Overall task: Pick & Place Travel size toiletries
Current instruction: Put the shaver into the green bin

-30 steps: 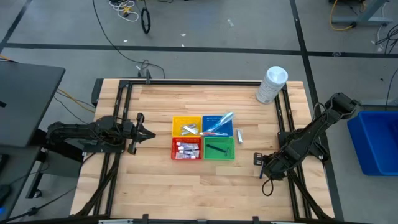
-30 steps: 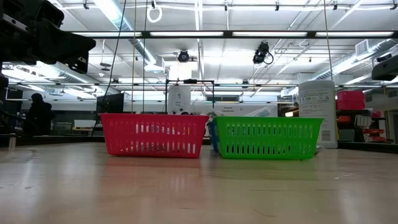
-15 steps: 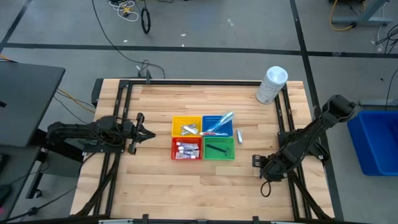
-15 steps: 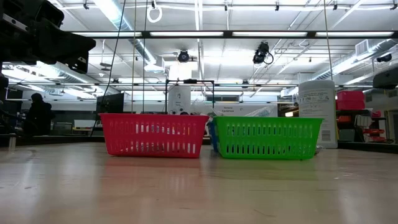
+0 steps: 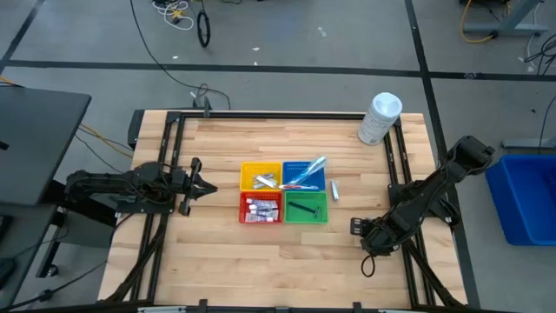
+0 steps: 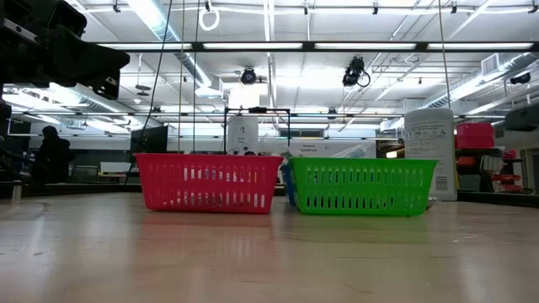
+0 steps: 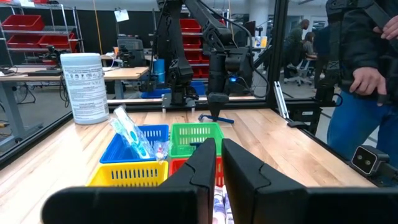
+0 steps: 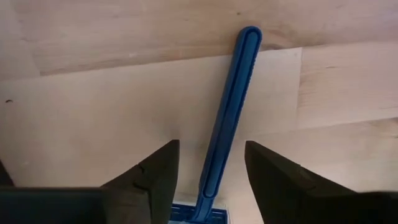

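Four baskets (image 5: 283,193), one white container (image 5: 379,118), perhaps two razors (image 8: 227,112).

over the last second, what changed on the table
The right gripper shifted a little toward the table's left and opened, its fingers now either side of a blue razor lying on the wood. The left gripper, the four baskets and the white container stayed put.

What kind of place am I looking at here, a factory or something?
More likely a robotics lab or workshop: a wooden table framed by two robot arms, shelves of red storage bins behind, and long ceiling strip lights over open workbenches.
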Robot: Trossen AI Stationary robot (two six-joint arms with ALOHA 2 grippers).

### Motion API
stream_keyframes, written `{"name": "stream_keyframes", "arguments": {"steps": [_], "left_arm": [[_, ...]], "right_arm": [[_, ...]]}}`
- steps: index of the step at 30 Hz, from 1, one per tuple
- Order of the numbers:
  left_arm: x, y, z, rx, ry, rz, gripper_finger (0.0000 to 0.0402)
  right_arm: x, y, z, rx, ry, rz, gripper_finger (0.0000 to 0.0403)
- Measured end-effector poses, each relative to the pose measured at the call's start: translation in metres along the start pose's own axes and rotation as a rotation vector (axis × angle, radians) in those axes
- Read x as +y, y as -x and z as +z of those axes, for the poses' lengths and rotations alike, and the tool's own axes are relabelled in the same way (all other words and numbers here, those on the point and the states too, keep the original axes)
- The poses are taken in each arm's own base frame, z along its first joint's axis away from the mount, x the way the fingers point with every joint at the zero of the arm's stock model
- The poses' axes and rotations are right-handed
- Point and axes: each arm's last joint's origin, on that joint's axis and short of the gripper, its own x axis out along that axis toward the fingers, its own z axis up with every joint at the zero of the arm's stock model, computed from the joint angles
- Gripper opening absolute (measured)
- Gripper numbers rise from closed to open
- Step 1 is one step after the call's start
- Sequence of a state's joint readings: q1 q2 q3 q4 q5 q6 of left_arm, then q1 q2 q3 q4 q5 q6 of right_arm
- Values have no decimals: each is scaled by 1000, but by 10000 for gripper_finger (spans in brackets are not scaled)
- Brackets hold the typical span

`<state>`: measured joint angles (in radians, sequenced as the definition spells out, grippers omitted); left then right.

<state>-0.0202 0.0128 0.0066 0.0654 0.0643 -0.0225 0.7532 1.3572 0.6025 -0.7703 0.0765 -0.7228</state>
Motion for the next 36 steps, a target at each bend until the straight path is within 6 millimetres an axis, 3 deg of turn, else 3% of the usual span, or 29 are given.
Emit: {"name": "stream_keyframes", "arguments": {"steps": [24, 36], "left_arm": [[0, 0, 0, 1, 0, 0, 32], [0, 0, 0, 0, 0, 0, 32]], "right_arm": [[-1, -3, 1, -1, 0, 11, 78], [-1, -3, 1, -2, 0, 12, 60]]}}
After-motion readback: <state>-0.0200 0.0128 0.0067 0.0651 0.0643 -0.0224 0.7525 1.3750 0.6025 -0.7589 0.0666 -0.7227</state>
